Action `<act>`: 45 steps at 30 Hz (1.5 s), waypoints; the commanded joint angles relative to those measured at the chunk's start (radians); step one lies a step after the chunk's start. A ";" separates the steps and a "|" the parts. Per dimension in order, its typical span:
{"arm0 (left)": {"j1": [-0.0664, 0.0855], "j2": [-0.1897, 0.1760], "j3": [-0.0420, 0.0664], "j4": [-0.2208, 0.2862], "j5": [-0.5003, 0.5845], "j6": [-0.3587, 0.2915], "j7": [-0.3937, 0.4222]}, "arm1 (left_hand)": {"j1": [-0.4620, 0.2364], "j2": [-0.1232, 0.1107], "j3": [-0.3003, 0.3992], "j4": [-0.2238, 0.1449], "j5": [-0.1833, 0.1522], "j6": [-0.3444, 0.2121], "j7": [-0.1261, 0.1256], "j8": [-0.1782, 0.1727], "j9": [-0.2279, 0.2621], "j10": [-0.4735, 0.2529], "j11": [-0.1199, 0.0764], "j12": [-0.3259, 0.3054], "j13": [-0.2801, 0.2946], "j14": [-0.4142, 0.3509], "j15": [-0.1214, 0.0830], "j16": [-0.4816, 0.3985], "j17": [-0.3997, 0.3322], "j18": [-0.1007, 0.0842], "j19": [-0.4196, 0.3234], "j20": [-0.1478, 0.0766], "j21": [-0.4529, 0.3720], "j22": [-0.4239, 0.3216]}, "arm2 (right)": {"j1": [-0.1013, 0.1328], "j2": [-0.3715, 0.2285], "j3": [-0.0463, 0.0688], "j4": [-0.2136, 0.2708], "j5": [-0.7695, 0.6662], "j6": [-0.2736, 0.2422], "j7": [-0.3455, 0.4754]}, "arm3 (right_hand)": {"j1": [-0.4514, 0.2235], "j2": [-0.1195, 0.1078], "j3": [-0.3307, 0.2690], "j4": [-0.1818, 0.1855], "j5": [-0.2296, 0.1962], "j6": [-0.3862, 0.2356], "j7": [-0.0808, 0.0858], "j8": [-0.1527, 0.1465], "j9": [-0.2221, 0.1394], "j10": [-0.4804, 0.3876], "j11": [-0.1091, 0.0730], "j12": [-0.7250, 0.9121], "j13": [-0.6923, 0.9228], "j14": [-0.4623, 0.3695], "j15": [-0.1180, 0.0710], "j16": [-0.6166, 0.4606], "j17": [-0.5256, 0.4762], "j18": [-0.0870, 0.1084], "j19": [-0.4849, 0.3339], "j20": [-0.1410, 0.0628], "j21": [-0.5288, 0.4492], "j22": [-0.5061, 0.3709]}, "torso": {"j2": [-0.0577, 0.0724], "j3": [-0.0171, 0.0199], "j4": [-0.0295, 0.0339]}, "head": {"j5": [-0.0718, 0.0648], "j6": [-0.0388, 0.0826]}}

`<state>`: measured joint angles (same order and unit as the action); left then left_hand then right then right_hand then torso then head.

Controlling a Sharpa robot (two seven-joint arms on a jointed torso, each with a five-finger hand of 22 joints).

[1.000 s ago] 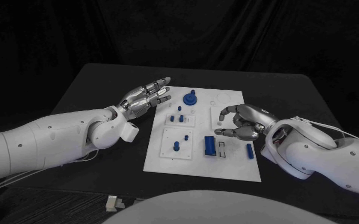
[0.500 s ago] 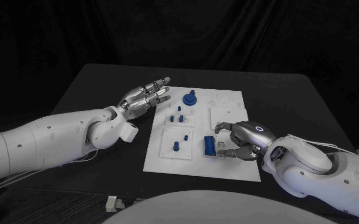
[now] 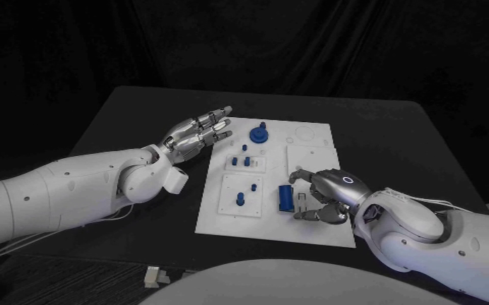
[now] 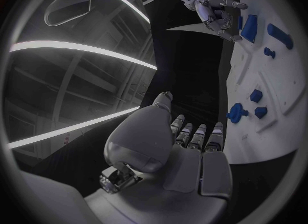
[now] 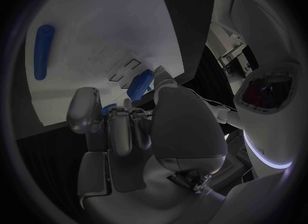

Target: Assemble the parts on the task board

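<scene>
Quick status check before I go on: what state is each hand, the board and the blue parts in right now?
left hand: fingers apart, holds nothing, beside the board's left edge.
right hand: fingers part open, just right of the blue block; holds nothing.
task board: flat on the table.
blue block: lying on the board.
round blue part: at the board's far end.
blue pegs: upright in their plate.

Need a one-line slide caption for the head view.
Right robot hand is part open beside blue parts on the white task board; left robot hand hovers open beside it.
</scene>
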<state>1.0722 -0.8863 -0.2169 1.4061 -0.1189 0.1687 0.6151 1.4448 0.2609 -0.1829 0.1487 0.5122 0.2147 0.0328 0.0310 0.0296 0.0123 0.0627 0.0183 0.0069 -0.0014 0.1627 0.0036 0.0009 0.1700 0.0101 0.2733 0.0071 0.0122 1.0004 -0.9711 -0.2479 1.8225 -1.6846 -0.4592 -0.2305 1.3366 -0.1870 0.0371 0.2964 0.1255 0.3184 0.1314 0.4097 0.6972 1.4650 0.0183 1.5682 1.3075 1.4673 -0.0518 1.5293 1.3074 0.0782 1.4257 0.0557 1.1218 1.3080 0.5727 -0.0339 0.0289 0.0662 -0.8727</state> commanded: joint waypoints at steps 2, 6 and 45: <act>-0.001 0.000 0.001 0.001 0.001 0.014 0.009 | -0.007 0.006 0.000 -0.006 0.006 0.000 0.006 0.005 0.002 0.000 -0.005 0.006 0.001 0.001 0.007 -0.004 -0.001 0.008 -0.001 0.006 0.000 0.001 | -0.003 0.007 0.000 -0.006 -0.020 -0.028 -0.034 | -0.018 0.007 0.001 0.000 0.020 -0.017 -0.001 0.007 -0.014 0.106 0.009 0.003 0.263 0.072 0.009 -0.007 0.121 0.010 0.001 0.006 -0.007 0.143 | 0.001 0.0002 0.0011 | -0.001 0.000; -0.002 0.001 0.001 0.001 0.001 0.014 0.008 | -0.007 0.006 0.000 -0.006 0.006 0.000 0.006 0.005 0.002 0.000 -0.005 0.006 0.001 0.001 0.007 -0.004 -0.001 0.008 -0.001 0.006 0.000 0.001 | -0.004 0.013 0.000 -0.010 -0.020 -0.035 -0.042 | -0.028 0.026 0.013 -0.002 0.050 -0.024 0.002 0.016 -0.036 0.106 0.011 0.003 0.263 0.071 0.010 -0.010 0.115 0.011 0.000 0.007 -0.013 0.142 | 0.001 -0.0002 0.0017 | -0.001 0.000; -0.002 0.003 0.001 0.003 0.001 0.023 -0.006 | -0.009 0.007 0.005 -0.013 0.006 0.003 0.009 0.005 0.002 0.000 -0.002 0.007 0.002 0.001 0.016 -0.004 -0.001 0.008 0.000 0.009 0.001 0.002 | -0.005 0.059 0.001 -0.024 -0.020 -0.012 -0.029 | 0.039 0.041 0.033 -0.037 0.144 -0.013 -0.001 0.118 -0.131 0.106 0.010 0.003 0.263 0.070 0.010 -0.012 0.111 0.013 -0.001 0.009 -0.028 0.140 | 0.000 -0.0016 0.0041 | 0.007 0.000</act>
<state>1.0716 -0.8849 -0.2169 1.4068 -0.1189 0.1776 0.6019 1.4406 0.2651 -0.1801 0.1404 0.5122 0.2180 0.0359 0.0310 0.0303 0.0121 0.0625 0.0183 0.0069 -0.0013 0.1701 0.0036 0.0009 0.1700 0.0100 0.2733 0.0071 0.0127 0.9987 -0.9125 -0.2473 1.7975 -1.6964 -0.4841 -0.2569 1.3705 -0.1464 0.0716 0.2619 0.2664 0.3114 0.1310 0.5248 0.5669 1.4648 0.0251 1.5682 1.3073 1.4667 -0.0461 1.5217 1.3074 0.0782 1.4292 0.0592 1.0996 1.3075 0.5725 -0.0353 0.0326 0.0752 -0.8727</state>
